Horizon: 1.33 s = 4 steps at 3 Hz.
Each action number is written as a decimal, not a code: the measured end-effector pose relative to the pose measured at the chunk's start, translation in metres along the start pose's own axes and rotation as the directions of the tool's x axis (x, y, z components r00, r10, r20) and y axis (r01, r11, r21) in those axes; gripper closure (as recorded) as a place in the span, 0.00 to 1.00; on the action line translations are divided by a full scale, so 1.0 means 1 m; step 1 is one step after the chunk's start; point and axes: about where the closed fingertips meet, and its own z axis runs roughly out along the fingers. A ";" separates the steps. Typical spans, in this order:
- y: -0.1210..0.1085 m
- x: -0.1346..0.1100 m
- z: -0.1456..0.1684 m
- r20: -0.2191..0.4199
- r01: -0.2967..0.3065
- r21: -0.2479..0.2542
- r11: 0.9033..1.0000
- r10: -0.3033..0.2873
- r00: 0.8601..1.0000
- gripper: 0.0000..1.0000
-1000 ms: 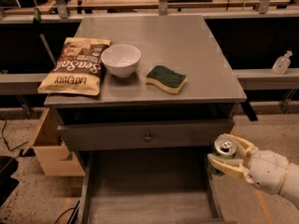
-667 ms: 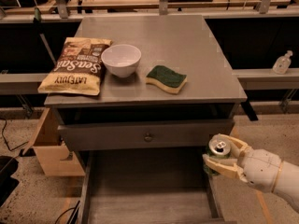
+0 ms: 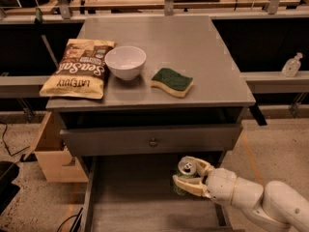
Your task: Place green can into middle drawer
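The green can [image 3: 185,170], dark green with a silver top and pull-tab, stands upright in my gripper [image 3: 191,176], which is shut on it from the right. The can is over the right side of the open middle drawer [image 3: 130,197], a wide grey box pulled out below the cabinet top. The can's base is low, near the drawer floor; I cannot tell if it touches. My white arm [image 3: 260,202] reaches in from the lower right.
On the cabinet top [image 3: 193,47] lie a chip bag [image 3: 79,67], a white bowl [image 3: 125,62] and a green-topped yellow sponge [image 3: 172,81]. The top drawer front with a round knob [image 3: 153,141] hangs just above the can. A cardboard box [image 3: 50,151] stands at the left.
My gripper has carried the can leftward and inward, from beside the drawer's right wall to over the drawer's right side.
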 end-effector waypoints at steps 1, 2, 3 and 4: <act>0.012 0.049 0.051 0.043 -0.044 -0.077 0.996 0.047 0.998 1.00; 0.020 0.082 0.092 0.064 -0.043 -0.140 0.989 0.053 0.997 1.00; 0.027 0.110 0.128 0.071 -0.001 -0.209 0.978 0.016 0.997 1.00; 0.034 0.126 0.153 0.079 0.057 -0.259 0.964 -0.037 0.996 1.00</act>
